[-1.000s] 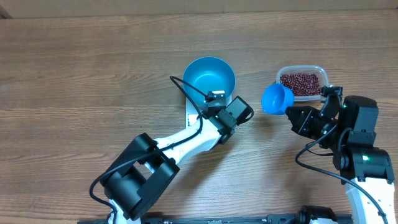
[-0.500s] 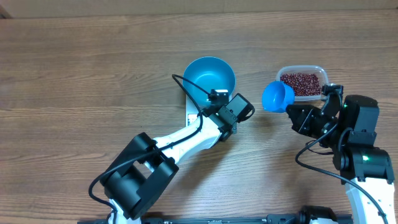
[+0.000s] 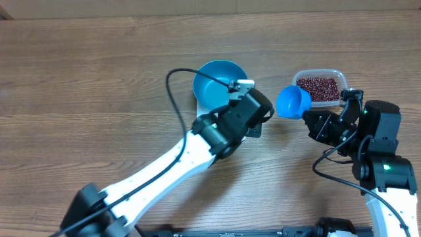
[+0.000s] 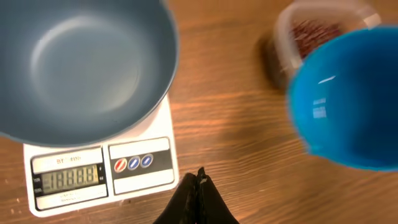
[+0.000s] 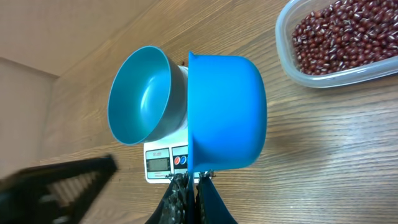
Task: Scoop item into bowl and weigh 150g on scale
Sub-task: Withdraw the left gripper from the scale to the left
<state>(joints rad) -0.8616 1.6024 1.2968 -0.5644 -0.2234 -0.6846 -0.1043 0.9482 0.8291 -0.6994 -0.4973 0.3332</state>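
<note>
This looks like a robotics lab workstation rather than a working kitchen. A plain wood-grain bench (image 3: 79,66) carries two white-and-black robot arms, the left arm (image 3: 164,164) and the right arm (image 3: 385,164), and a loose black cable (image 3: 169,85) loops off the left one. A bare tan board (image 3: 197,5) backs the far edge. The kitchenware is sparse and staged: a white digital scale (image 4: 102,168) under a blue bowl (image 3: 214,82), a clear plastic tub (image 3: 337,74) of red-brown beans (image 3: 319,87), and a blue scoop (image 3: 291,102).
</note>
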